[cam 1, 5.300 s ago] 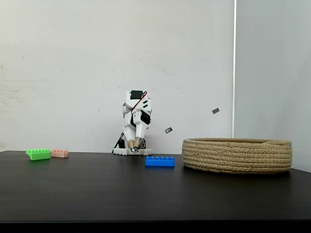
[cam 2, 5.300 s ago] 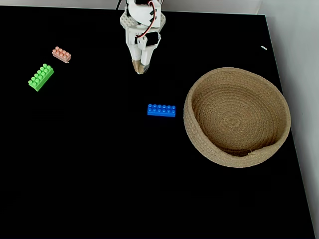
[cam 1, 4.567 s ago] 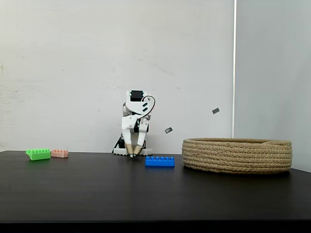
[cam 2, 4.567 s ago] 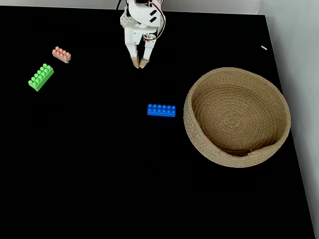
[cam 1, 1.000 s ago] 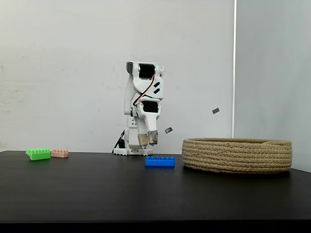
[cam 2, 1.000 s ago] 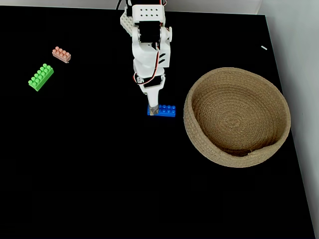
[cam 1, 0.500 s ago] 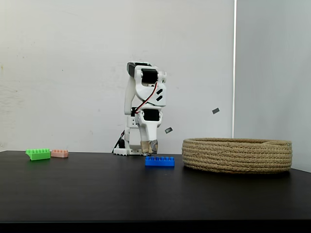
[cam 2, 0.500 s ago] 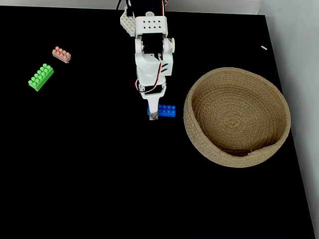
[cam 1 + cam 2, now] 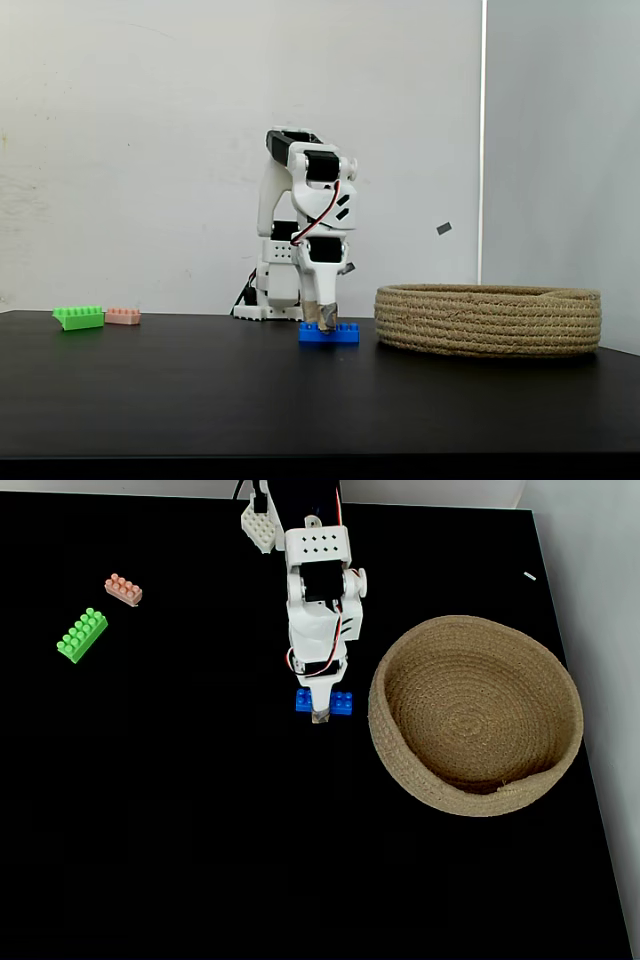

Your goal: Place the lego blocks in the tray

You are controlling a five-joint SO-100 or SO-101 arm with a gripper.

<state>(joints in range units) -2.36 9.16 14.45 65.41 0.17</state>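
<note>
The long blue lego block (image 9: 343, 335) (image 9: 343, 702) lies on the black table just left of the tray (image 9: 488, 320) (image 9: 383, 730), a wide round basket of coiled tan rope with nothing in it. My gripper (image 9: 322, 318) (image 9: 320, 712) points straight down onto the blue block's middle, with one fingertip (image 9: 320, 718) showing at the block's near edge. The arm hides the other finger, so how far apart the jaws stand is unclear. The green block (image 9: 78, 317) (image 9: 82, 634) and the pale pink block (image 9: 122, 316) (image 9: 123, 588) lie close together far to the left.
The white arm's base (image 9: 268, 300) (image 9: 258, 525) stands at the table's back edge, before a white wall. The table's right edge (image 9: 590, 780) runs close behind the tray.
The arm has reached out from its base, swung a little to the right and lowered; the gripper has dropped from above the blue block's left end onto its middle. No block has moved.
</note>
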